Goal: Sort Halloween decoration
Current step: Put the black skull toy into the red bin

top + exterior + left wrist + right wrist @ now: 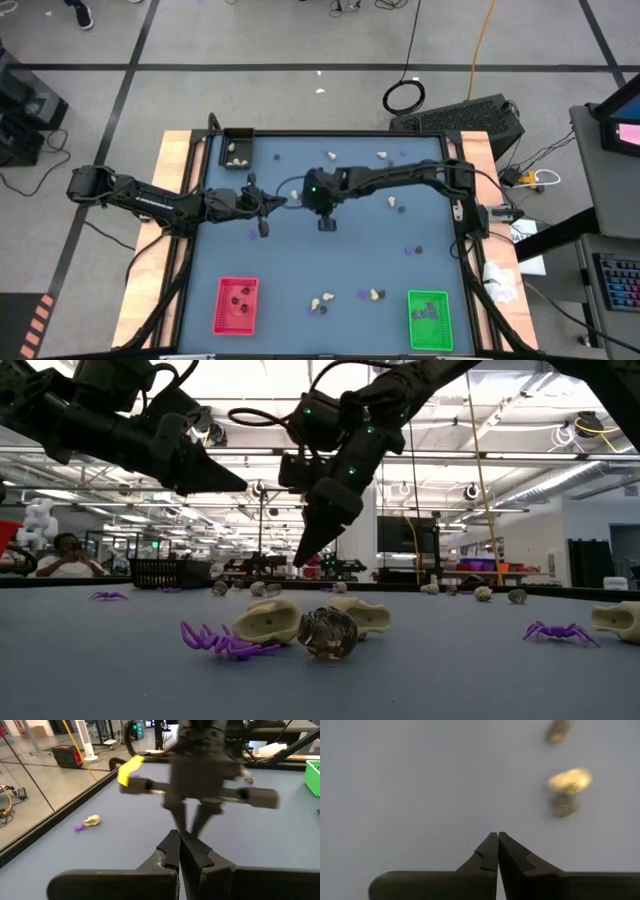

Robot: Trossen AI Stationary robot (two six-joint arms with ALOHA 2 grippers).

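1. Nearest the low camera: a dark round lump touching two cream skull lumps, with a purple spider just beside them. They crowd each other; nip at one and you will likely shove the others.
2. Landmark is the black tray at the table's far left corner. It holds a few cream lumps; the rest of the decoration is scattered well away from it across the blue table.
3. The right gripper hangs above the table, out from the black tray toward the middle, fingers pressed together on nothing. Risk: you carry an empty grip to a tray and waste the trip.
4. A cream lump with two darker bits lies off to one side of those closed tips. Come down shut and you push them instead of picking.
5. The left gripper is also closed and empty, just beside the right one and a little nearer the black tray. The two heads are close, so watch for a knock.
6. The red tray and green tray sit on the near edge, far from the black tray; mixing kinds is the sorting error.
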